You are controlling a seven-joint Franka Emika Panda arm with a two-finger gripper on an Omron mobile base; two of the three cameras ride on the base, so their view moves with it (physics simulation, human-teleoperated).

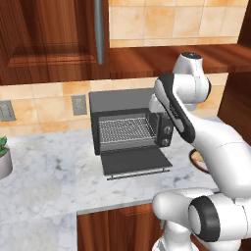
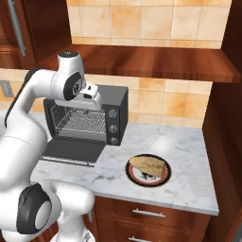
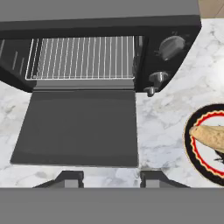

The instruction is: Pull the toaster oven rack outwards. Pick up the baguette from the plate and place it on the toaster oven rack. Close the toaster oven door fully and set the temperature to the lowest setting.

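Rack (image 3: 81, 57) sits inside the oven (image 3: 175, 26), so your half-open, empty claw (image 3: 105, 178) could slip off its thin front wire.

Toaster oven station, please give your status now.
Jaws apart, holding nothing, above the open door. Rack inside the toaster oven. Baguette on the plate. Path clear.

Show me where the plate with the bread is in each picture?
Left base view: the plate peeks out at the right, mostly hidden behind the white arm.
Right base view: lower middle on the counter, bread on top.
Hand view: right edge, cut off.
Shared landmark: the toaster oven, always left of the plate.
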